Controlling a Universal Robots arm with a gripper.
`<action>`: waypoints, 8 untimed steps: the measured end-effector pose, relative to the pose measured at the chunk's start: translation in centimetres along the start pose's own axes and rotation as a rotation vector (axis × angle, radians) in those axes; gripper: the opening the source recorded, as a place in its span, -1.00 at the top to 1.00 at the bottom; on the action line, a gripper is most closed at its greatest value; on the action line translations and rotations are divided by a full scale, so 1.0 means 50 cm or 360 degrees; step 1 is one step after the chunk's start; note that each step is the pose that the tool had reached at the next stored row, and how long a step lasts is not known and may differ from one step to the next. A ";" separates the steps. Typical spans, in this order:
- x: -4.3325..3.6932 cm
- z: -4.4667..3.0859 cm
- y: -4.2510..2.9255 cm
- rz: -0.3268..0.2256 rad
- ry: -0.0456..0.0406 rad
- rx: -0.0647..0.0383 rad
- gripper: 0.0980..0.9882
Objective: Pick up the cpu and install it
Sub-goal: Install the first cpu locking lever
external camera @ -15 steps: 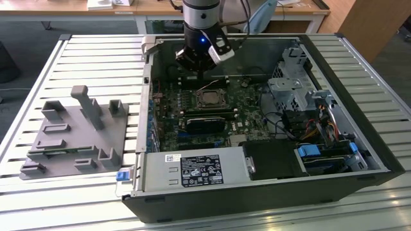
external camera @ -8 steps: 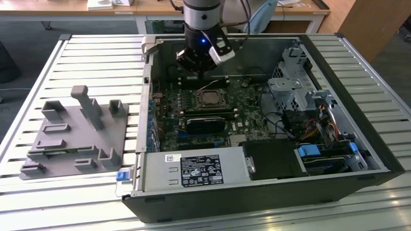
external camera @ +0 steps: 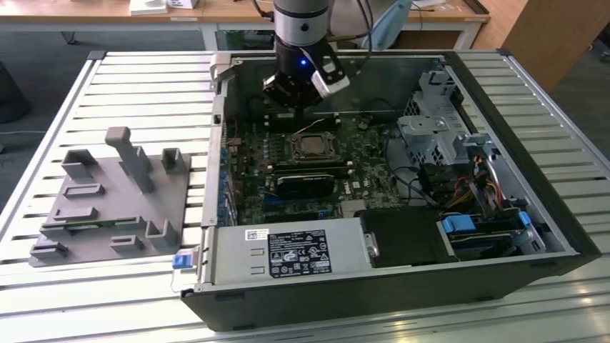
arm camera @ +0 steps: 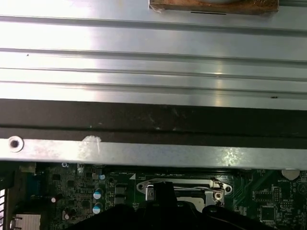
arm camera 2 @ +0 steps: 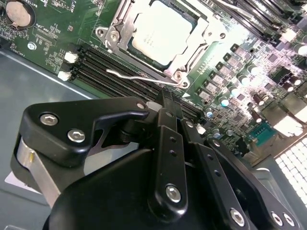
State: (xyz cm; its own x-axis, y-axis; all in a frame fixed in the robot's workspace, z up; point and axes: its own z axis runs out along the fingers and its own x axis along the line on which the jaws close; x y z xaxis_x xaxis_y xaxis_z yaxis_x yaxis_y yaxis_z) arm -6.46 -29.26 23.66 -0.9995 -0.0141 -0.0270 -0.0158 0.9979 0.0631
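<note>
- Open computer case (external camera: 562,236) at centre; power supply (external camera: 286,254) at 6 o'clock.
- Grey fixture tray (external camera: 105,214) at 9 o'clock.
- Wooden desk (external camera: 238,11) at 12 o'clock.

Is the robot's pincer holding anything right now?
Nothing that I can see. The cpu already sits in its socket on the board, and the pincer hangs above it.

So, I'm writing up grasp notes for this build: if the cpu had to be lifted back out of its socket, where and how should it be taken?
The cpu lies flat in the open socket frame, metal top facing up. Probably best come straight down from above and pinch two opposite thin edges; the frame and lever crowd its sides, ruling out a sideways approach.
</note>
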 end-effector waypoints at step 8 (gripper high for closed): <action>-0.003 0.011 -0.001 0.0014 -0.0001 -0.0017 0.98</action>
State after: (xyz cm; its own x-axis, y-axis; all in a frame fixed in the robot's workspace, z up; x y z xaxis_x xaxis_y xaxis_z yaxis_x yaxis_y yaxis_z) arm -6.27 -29.26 23.13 -0.9996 -0.0053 -0.0272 -0.0073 0.9972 0.0739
